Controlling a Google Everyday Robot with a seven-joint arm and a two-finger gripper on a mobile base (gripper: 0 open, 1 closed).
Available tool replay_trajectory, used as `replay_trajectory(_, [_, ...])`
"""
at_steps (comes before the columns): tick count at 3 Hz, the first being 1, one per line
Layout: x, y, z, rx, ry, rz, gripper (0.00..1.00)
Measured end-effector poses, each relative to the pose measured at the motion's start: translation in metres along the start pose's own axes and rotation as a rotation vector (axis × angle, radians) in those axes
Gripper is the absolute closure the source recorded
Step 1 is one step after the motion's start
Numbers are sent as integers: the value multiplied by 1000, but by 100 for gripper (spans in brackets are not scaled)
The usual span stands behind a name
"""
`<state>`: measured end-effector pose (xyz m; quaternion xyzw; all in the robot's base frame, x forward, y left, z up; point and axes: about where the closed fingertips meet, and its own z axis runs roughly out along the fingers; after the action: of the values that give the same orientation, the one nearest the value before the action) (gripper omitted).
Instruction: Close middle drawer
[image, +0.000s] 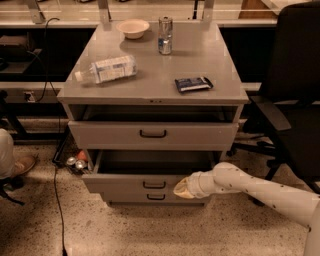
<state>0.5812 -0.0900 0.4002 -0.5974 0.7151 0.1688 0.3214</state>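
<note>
Middle drawer (125, 184): stood partway out of the grey cabinet (150, 92), 2nd of 3, dark box open to view behind the front panel. Sat under the top drawer (100, 134), also out a crack, and over the lowest drawer (125, 196), apparently shut.

Gripper (184, 187): sat low at the end of the white arm (260, 190), in from the right, against or just beside the right part of the middle front panel, right of the bar handle (154, 185). Closed. Could not tell true contact from a near miss.

Judged mid-push, not yet shut.

Risks, judged only:
- Could jam skewed on the runners, from pushing off-centre on the right side only.
- Could slip down onto the lowest drawer's front, from sitting so near the panel's bottom edge, and lose the push.
- Could snag the bar handle if drifting left.
- Could jolt the cabinet on a hard slam: might tip the upright can (165, 35) or roll the bottle (107, 68) lying on its side on top; less worry for the bowl (133, 27) and dark packet (193, 83).
- Could stop short and leave a gap, from ending the push early.
- Could clip the black office chair (295, 100) with the elbow on pulling back.
</note>
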Motion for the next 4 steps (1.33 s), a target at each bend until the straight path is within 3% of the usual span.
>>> replay_trajectory(1, [-5,-14,5,20,-21,-36,100])
replay_trajectory(2, [-21,-49,17,60,-77,-118,100])
replay_trajectory(4, [-26,-58,15,89,-83,-153,100])
